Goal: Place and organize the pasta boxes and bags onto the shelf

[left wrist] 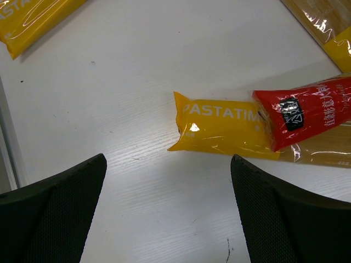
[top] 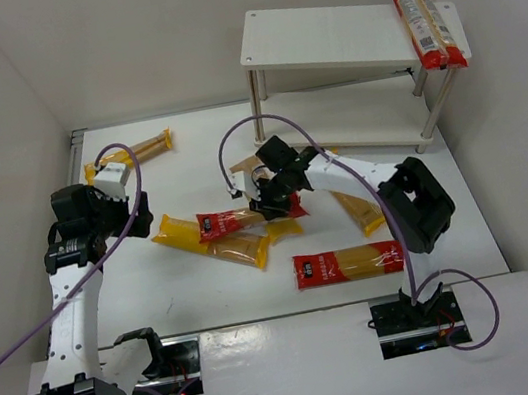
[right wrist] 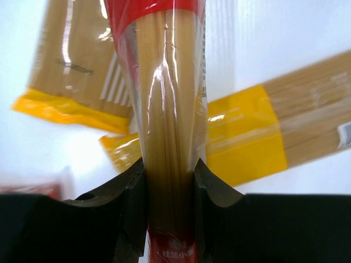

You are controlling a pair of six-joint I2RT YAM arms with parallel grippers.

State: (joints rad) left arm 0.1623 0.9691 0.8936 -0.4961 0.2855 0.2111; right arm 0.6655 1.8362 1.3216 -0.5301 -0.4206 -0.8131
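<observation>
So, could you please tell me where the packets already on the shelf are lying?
In the top external view, two red-ended packets lie side by side at the right end of the shelf, on its top board.

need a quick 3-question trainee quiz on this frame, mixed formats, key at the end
1. Multiple choice: what does the right gripper hold? A) a red-ended spaghetti packet; B) a cardboard box; C) nothing.
2. True or false: the top tier of the shelf already carries red-ended packets at its right end in the top view.
3. Fill in: the left gripper hovers near the yellow PASTATIME packet with its jaws ____.
Key: 1 A; 2 true; 3 open.
</observation>
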